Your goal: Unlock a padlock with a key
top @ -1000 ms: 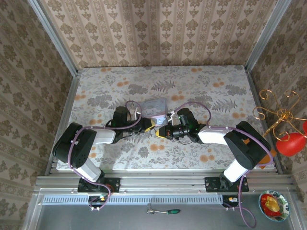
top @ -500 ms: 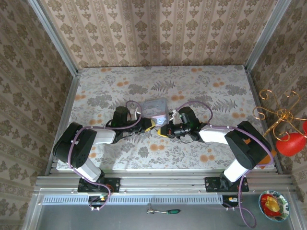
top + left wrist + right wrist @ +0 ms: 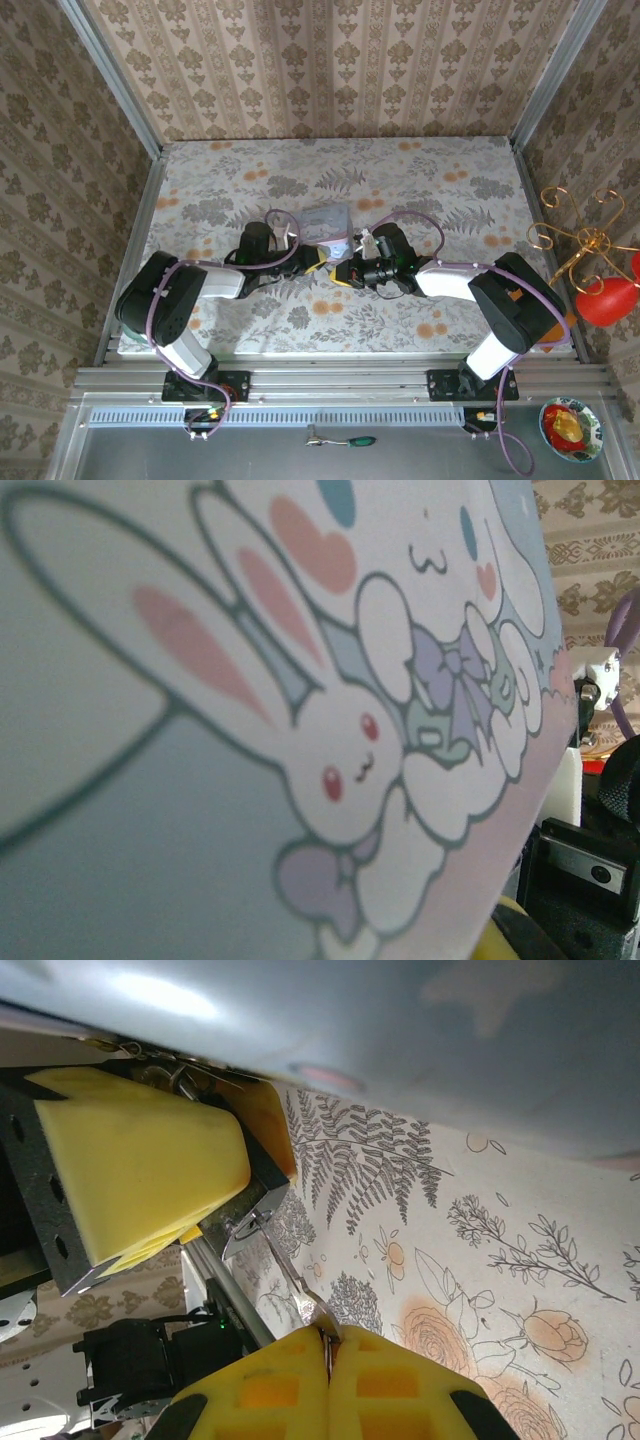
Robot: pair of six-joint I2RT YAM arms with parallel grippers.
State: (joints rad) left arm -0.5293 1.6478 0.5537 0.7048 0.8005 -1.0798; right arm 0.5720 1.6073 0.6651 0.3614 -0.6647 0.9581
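Moved since earlier: both grippers are edging slightly closer together at mid-table, while the tin is shifting slightly to the right.
Right gripper (image 3: 325,1342): its yellow pads are pressing fully together, pinching the key (image 3: 290,1278) by its head so the shaft is sticking out rigid.
Key: it is slanting up toward the padlock (image 3: 252,1208), with its tip at the lock's silvery underside. Whether it is seated is hard to tell.
Padlock: it is sitting wedged between the left pads, lifted off the table (image 3: 450,200) and mostly hidden.
Left gripper (image 3: 318,262): it is apparently clamping the lock body, bracing it against the key's push.
Tin (image 3: 325,222): it is lying just behind both grippers, blurring across the wrist views, and is not part of the job.
Risk: the thin key is likely to skate off the keyway if the angle is off.
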